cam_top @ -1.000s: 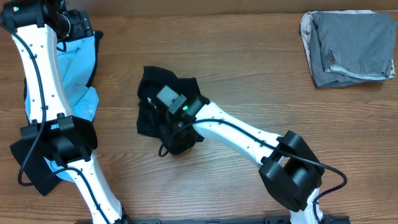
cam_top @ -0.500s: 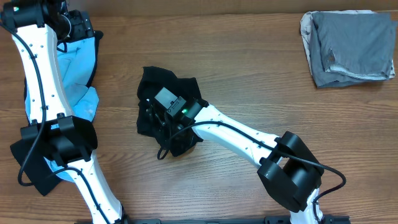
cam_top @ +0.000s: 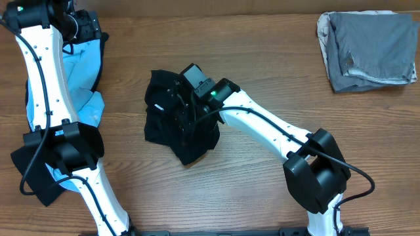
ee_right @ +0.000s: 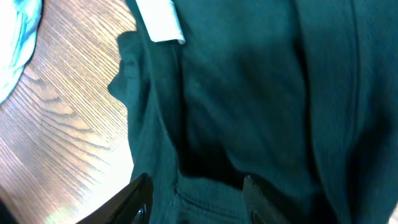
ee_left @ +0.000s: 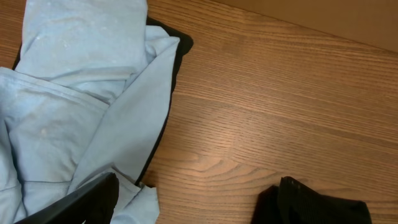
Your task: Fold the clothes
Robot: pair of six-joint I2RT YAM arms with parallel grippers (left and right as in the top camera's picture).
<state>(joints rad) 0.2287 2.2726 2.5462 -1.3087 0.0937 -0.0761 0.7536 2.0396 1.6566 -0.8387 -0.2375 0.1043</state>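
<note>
At the far left of the overhead view, the left arm (cam_top: 47, 85) runs from the lower edge up to the upper left corner. There the left gripper (cam_top: 82, 26) hangs over a light blue garment (cam_top: 84, 69) that lies rumpled on the worktop (cam_top: 262, 39). In the left wrist view the two fingers sit at the bottom corners, spread wide, with only bare wood and a corner of blue cloth between them, so this gripper is open and holds nothing. A black edge (ee_left: 166, 118) shows along the right side of the blue garment. At the lower left of the overhead view, a dark cloth (cam_top: 36, 178) lies partly under the arm's lower joint.

Left of the frame's centre lies a black garment (cam_top: 164, 128), bunched into an uneven heap, well apart from the blue one. The right gripper (cam_top: 180, 108) is over its upper part. In the right wrist view dark fabric fills nearly the whole frame, with a white label (ee_right: 160, 22) near the top and a strip of wood at the left. The two fingers (ee_right: 138, 194) stand somewhat apart at the bottom edge with folds of cloth between them. They do not pinch the cloth, but I cannot tell whether they rest on it.

The right arm (cam_top: 269, 131) slants from the garment down to the lower right. In the upper right corner a grey garment (cam_top: 371, 49) lies folded, far from both arms.
</note>
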